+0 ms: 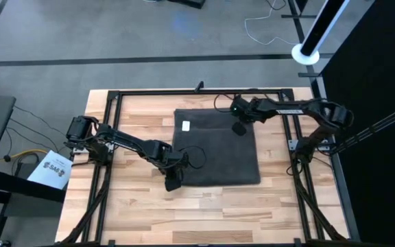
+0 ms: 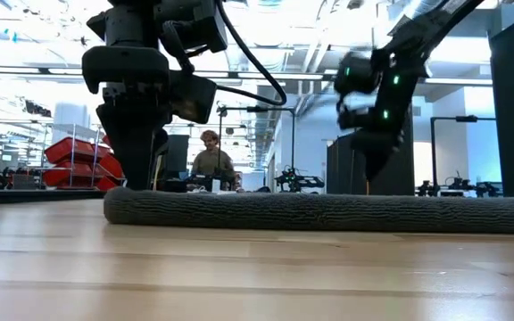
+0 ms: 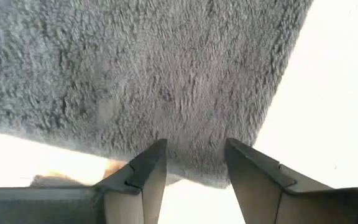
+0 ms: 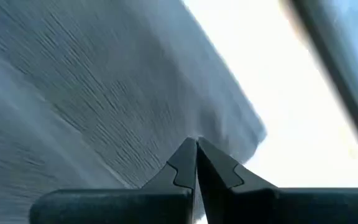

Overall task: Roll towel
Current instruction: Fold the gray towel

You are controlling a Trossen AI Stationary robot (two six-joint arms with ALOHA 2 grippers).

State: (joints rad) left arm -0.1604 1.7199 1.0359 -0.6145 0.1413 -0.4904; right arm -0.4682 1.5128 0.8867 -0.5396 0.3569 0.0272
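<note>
The dark grey towel [image 1: 218, 154] lies spread flat on the wooden table, with its white label [image 1: 186, 125] near its far left corner. My left gripper [image 1: 173, 182] is open at the towel's near left corner. In the left wrist view its fingers [image 3: 148, 174] stand on either side of the towel's edge [image 3: 191, 168]. My right gripper [image 1: 238, 128] is shut over the towel's far part, its tips [image 4: 196, 142] pointing down at the cloth [image 4: 92, 93]. In the low view the towel [image 2: 328, 212] is a low flat strip. My left gripper points steeply down at the towel's near left corner [image 3: 194, 163], with the edge between its open fingers. I cannot tell whether the fingertips touch the cloth. My right gripper's shut tips slant down close over the towel's far part [image 4: 185, 134]. I cannot tell whether they touch it.
Black frame rails [image 1: 115, 96] run around the table's edges. A white paper [image 1: 50, 169] lies off the table's left side. Bare wood [image 1: 204, 213] lies toward the near edge. In the low view a person [image 2: 208, 160] sits in the room beyond, near red bins [image 2: 74, 160].
</note>
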